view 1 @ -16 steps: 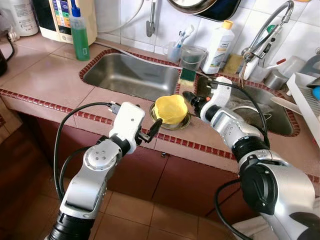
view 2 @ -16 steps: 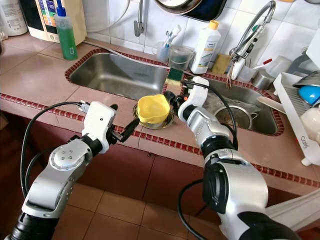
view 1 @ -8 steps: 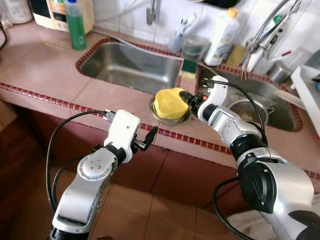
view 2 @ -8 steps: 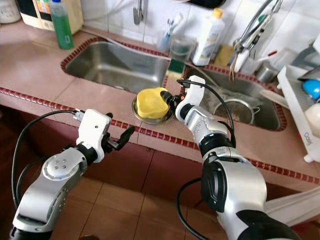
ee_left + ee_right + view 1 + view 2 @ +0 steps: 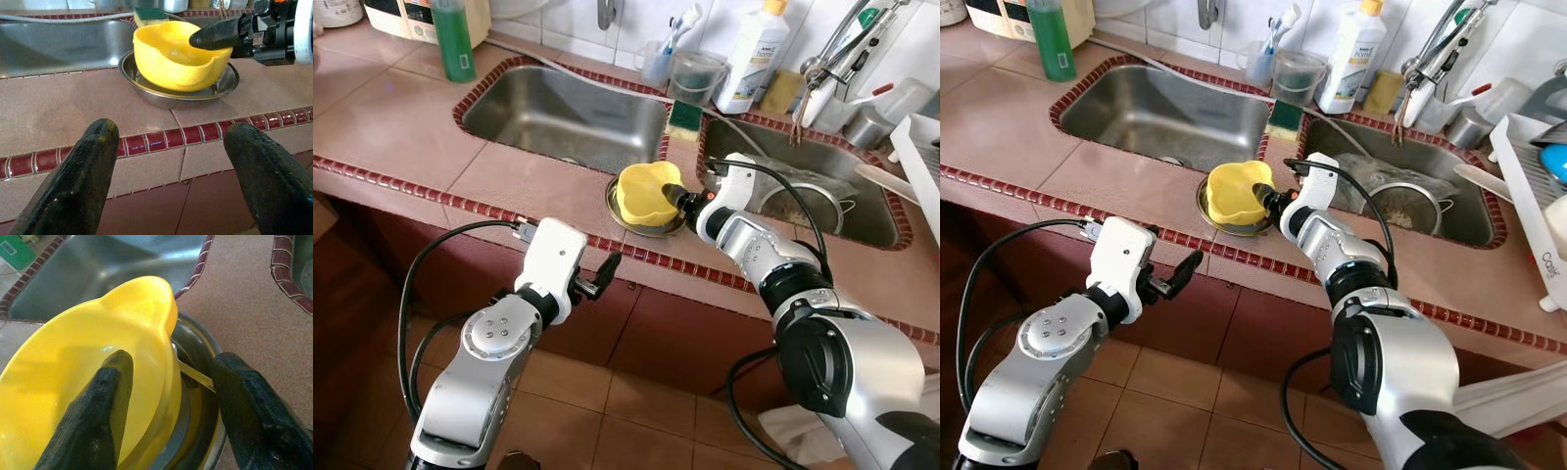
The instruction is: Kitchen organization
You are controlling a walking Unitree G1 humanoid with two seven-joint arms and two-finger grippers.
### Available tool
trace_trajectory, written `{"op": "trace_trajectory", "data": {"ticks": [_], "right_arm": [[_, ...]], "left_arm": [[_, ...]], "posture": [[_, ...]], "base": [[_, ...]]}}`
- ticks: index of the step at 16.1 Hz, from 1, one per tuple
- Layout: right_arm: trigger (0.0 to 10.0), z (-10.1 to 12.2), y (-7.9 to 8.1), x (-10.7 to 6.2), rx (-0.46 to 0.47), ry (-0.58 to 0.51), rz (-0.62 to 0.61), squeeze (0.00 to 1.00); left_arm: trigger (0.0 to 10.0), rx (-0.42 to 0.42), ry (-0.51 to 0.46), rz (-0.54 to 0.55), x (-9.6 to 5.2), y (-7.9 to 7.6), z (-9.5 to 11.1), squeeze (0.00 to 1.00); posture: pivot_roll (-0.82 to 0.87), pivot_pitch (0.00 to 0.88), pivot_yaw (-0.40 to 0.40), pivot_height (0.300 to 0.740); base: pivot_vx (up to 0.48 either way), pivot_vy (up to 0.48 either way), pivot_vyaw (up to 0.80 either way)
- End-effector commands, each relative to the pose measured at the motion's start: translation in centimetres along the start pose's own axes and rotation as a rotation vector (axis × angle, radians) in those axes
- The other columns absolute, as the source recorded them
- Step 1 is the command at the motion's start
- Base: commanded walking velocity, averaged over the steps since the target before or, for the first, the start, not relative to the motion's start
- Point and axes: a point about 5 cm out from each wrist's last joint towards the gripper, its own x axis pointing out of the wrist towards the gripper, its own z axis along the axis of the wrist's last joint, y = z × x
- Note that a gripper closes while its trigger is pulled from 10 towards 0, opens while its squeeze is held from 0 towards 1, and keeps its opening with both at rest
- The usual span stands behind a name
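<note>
Since a second ago my right gripper (image 5: 166,406) has closed the gap to the yellow bowl (image 5: 644,191): then it hung just beside the rim, now one finger (image 5: 100,416) is inside the bowl and the other outside, straddling the wall without yet pinching it. The bowl, which sat level and upright in the shallow steel dish (image 5: 622,217), is still so, its mouth turned up. My left gripper (image 5: 605,270) has come down a little and hangs in front of the counter edge (image 5: 431,188), fingers spread wide and holding nothing.

The bowl is round with a wavy rim, so I can't name a long axis. It rests in the dish on the counter strip between the two sinks (image 5: 558,113).
</note>
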Motion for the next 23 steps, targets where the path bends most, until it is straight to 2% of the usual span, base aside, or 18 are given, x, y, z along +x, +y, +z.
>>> {"op": "trace_trajectory", "data": {"ticks": [1, 5, 6, 9, 11, 20, 23], "right_arm": [[0.0, -0.3, -0.3, -0.1, -0.006, 0.032, -0.026, 0.0], [0.0, -0.2, -0.5, -0.2, -0.021, 0.049, -0.031, 0.0], [0.0, -0.1, -0.7, -0.2, -0.001, 0.056, -0.039, 0.0], [0.0, 0.1, -0.9, -0.3, -0.055, 0.064, -0.055, 0.0], [0.0, 0.5, -1.3, -0.5, -0.017, 0.053, -0.07, 0.0], [0.0, 2.5, -1.2, -0.6, 0.028, -0.044, -0.051, 0.0], [0.0, 3.6, -0.5, -0.7, 0.145, -0.149, 0.061, 0.0]], "left_arm": [[10.0, -0.006, -0.012, -0.016, -0.1, -0.6, 0.4, 0.0], [10.0, -0.014, -0.011, -0.013, -0.1, -0.9, 0.4, 0.0], [10.0, -0.016, -0.013, -0.01, 0.0, -0.9, 0.4, 0.0], [10.0, -0.014, -0.015, -0.005, 0.0, -0.9, 0.5, 0.0], [10.0, -0.015, -0.018, 0.004, 0.1, -0.7, 0.6, 0.0], [10.0, 0.0, -0.034, 0.018, 0.5, -0.4, 0.9, 0.0], [10.0, 0.023, -0.064, 0.038, 1.1, 0.3, 1.6, 0.0]], "posture": [[0.12, 0.16, -0.172, 0.74], [0.12, 0.162, -0.175, 0.74], [0.12, 0.162, -0.177, 0.74], [0.12, 0.161, -0.178, 0.74], [0.12, 0.16, -0.181, 0.74], [0.13, 0.125, -0.187, 0.74], [0.13, 0.075, -0.185, 0.74]], "base": [[0.0, 0.0, 0.0], [0.0, 0.0, 0.0], [0.0, 0.0, 0.0], [0.0, 0.0, 0.0], [0.0, 0.0, 0.0], [0.0, 0.0, 0.0], [0.0, 0.0, 0.0]]}}
